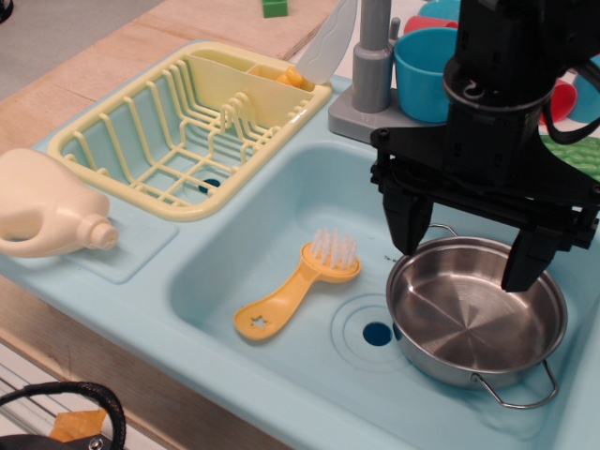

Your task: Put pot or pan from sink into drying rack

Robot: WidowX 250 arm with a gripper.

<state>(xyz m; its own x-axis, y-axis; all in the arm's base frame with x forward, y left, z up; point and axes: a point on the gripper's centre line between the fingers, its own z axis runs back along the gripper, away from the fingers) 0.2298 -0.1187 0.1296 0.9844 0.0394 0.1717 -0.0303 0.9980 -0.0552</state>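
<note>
A shallow shiny steel pot (pixel 473 319) with thin wire loop handles sits in the right part of the light-blue sink (pixel 272 216), beside the round drain hole (pixel 377 334). My black gripper (pixel 466 261) hangs right over the pot, open, its two fingers spread wide. The left fingertip (pixel 410 239) is near the pot's far-left rim and the right fingertip (pixel 520 272) is over its right inside. It holds nothing. The pale-yellow drying rack (pixel 183 127) stands at the back left of the sink unit, with a small yellow item in its side compartment.
A yellow dish brush (pixel 298 291) with white bristles lies in the sink left of the drain. A cream bottle (pixel 52 206) lies on its side at the left. A grey faucet (pixel 370 80) and blue cup (pixel 424 70) stand behind the sink.
</note>
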